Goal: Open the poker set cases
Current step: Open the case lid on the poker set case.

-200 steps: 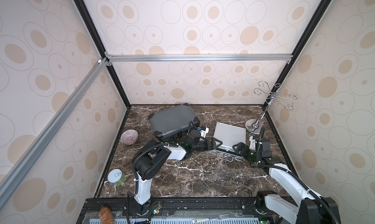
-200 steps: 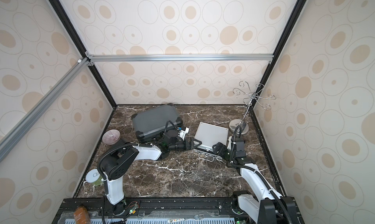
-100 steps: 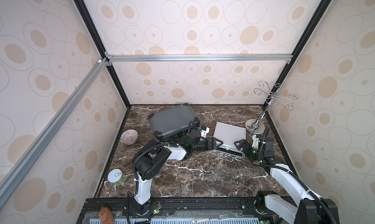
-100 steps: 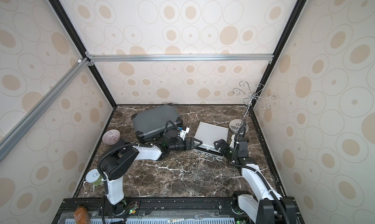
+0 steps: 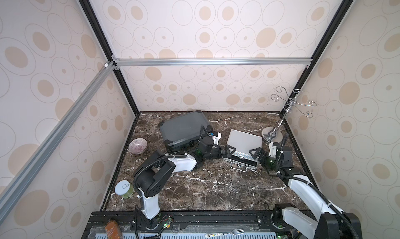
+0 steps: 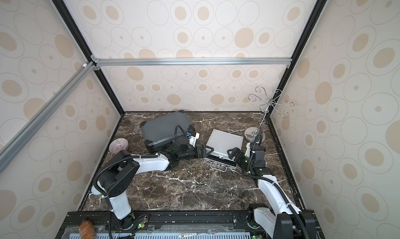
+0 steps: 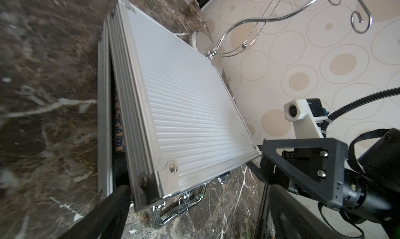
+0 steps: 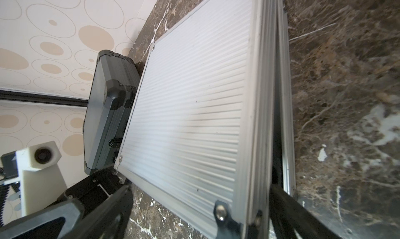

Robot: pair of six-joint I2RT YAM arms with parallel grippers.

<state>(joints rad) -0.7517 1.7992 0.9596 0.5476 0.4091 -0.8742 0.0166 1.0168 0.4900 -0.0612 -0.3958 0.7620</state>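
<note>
On the marble surface [image 5: 216, 183] the dark grey case [image 5: 181, 129] is seen shut, toward the back. Beside it the silver case [image 5: 244, 142] is found ajar along its front edge. The left jaws and the right jaws are spread wide, nothing clamped, each set at one front corner, equally near.

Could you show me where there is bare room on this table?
Widest: the table front, between the black rail and the silver case. Smaller: behind it, between grey case, stand base and back wall. Crowded: left hand and right hand at the silver case.
</note>
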